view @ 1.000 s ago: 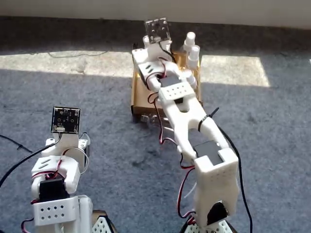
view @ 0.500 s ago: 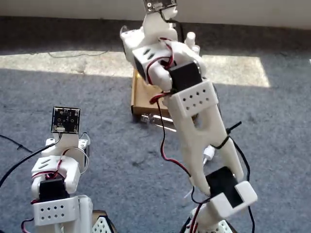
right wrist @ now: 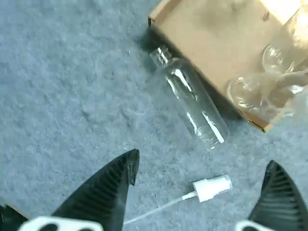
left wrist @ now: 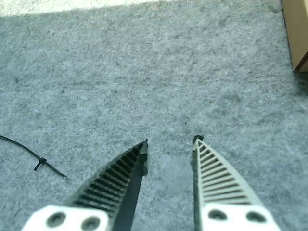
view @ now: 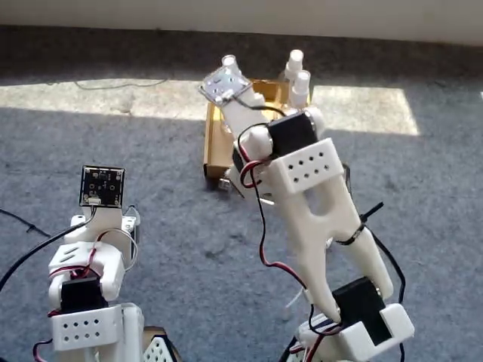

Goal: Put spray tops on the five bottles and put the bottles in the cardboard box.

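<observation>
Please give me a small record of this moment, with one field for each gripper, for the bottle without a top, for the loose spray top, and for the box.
left gripper: open, empty, over bare carpet
right gripper: open wide, empty, over the carpet near the spray top
uncapped bottle: clear, lying on its side on the carpet, beside the cardboard box
spray top: white, loose on the carpet, apart from the bottle
cardboard box: open, on the carpet
capped bottles: several upright in the box; exact count unclear

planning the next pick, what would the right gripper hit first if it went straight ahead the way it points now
Probably the capless bottle on the carpet, lying just ahead of the fingertips of the open right gripper; the loose spray top lies nearer. Depth is unclear.
</observation>
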`<state>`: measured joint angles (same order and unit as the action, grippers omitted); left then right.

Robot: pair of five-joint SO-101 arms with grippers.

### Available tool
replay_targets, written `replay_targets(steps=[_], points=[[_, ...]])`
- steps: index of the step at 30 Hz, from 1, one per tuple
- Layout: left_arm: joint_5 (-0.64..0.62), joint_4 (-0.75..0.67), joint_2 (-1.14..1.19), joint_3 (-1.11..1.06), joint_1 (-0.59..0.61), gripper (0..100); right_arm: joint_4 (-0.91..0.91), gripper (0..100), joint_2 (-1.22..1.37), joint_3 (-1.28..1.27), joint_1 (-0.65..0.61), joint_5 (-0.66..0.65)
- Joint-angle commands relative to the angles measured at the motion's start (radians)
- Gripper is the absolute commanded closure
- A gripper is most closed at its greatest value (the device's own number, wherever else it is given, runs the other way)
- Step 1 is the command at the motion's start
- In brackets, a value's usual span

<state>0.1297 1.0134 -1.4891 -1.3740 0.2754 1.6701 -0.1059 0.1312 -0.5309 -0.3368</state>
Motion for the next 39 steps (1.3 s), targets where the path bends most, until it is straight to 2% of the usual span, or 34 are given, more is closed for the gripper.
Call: replay_targets(steps=[1,6,14,39], points=[[-0.003,-0.015,-0.012,0.004,-0.015,85,-0.179,66.3,-0.039,-0.239,0.015,-0.071],[-0.003,-0.015,-0.012,0.004,-0.015,85,-0.444,82.0,-0.039,-0.472,0.018,-0.120],[-0.003,-0.015,-0.015,0.004,-0.015,85,-0.687,82.7,-0.038,-0.616,0.013,-0.121],[-0.003,-0.018,-0.019,-0.008,-0.016,85,-0.690,82.7,-0.039,-0.547,0.016,-0.120]])
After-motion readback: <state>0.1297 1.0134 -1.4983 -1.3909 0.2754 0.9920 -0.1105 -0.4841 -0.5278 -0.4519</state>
